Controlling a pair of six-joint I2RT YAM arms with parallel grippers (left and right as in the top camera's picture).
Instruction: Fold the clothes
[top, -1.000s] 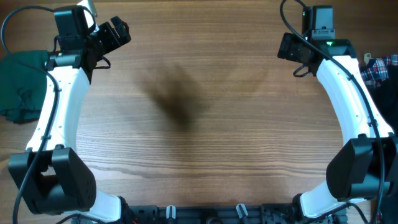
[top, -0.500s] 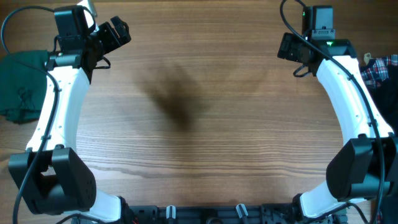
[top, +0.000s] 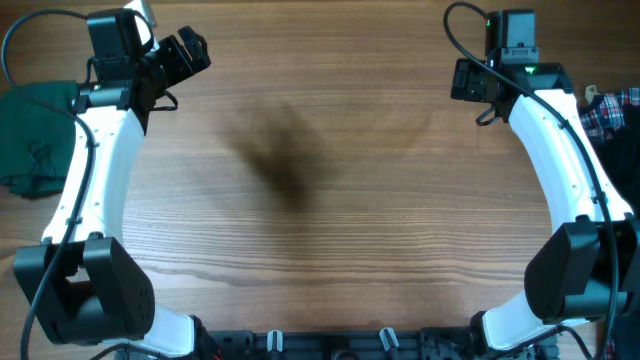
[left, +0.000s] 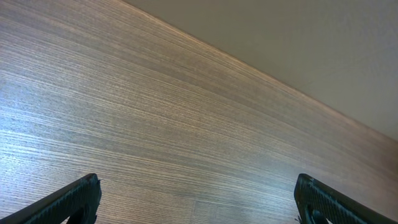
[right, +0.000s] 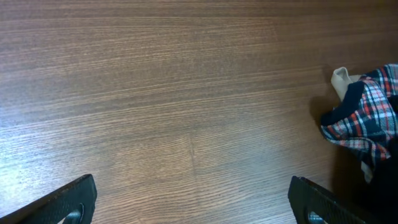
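Both arms at the upper corners, green garment off at the left edge.

The dark green garment (top: 28, 135) lies crumpled at the left edge of the overhead frame on the wooden surface (top: 350, 250), partly hidden behind the left arm. The left fingers (left: 78, 198) stand wide apart with only wood grain between them, holding nothing. The right fingers (right: 68, 198) are equally wide and also hold nothing. A red-blue plaid cloth (right: 367, 121) sits at the right edge, well apart from the garment. A dark smudge (top: 285, 160) marks the wood at upper centre.
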